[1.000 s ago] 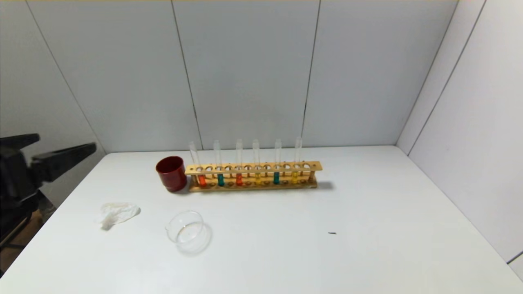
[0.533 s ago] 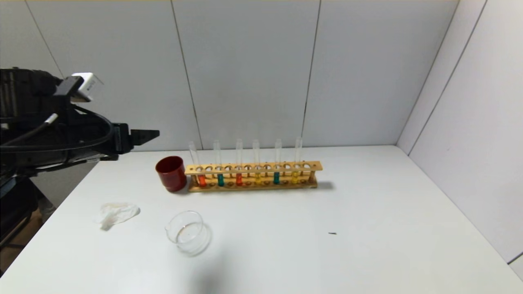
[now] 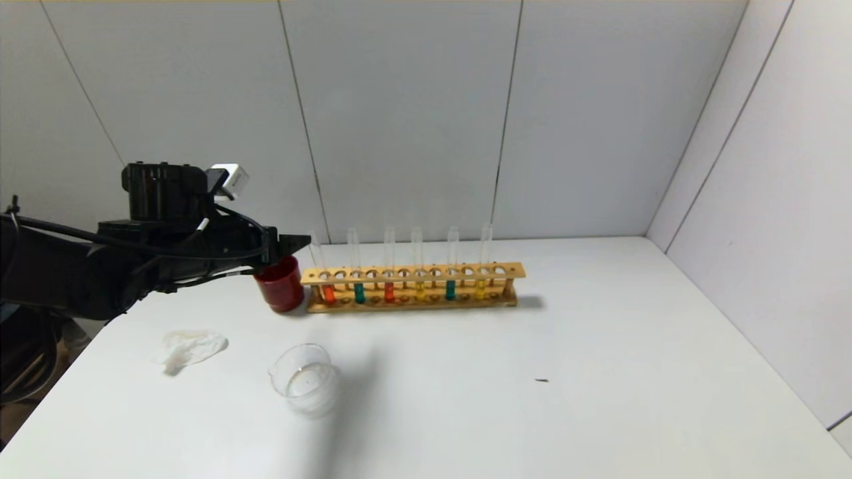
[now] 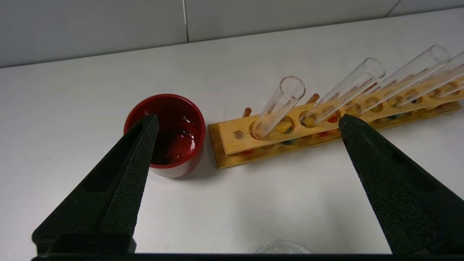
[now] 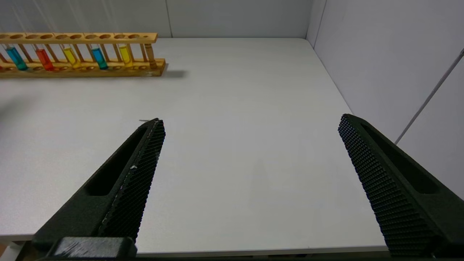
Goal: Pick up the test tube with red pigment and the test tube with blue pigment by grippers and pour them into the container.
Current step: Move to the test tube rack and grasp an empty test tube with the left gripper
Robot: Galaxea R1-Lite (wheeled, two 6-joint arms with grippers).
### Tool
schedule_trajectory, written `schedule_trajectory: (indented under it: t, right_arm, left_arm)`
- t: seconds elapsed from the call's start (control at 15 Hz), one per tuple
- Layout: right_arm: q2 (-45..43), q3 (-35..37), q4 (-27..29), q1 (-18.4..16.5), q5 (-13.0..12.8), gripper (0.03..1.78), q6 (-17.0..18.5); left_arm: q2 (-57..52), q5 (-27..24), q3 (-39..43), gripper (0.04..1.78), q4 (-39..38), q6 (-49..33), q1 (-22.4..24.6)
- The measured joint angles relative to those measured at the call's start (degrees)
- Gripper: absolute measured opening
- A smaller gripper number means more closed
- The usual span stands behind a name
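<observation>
White tabletop is seen mid-frame; the test tube with red pigment (image 3: 328, 291) stands leftmost in the rack (image 3: 413, 273). With fingers spread wide, the left gripper (image 3: 293, 245) should be centred on the tube's upper glass, avoiding the red cup (image 3: 279, 285).

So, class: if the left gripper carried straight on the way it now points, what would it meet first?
Probably the test tube with red pigment, at the wooden rack's near end; the left gripper is open, the red cup just aside. Depth is uncertain.
</observation>
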Motion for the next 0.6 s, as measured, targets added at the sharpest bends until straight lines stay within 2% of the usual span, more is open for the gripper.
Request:
schedule_trajectory:
  t: [0.6]
  right_arm:
    - [0.0,0.0,0.0,0.0,0.0,1.75,0.0]
  left_arm:
    - [10.2,3.2,-2.8,1.75,-4.7,-0.2,-2.4]
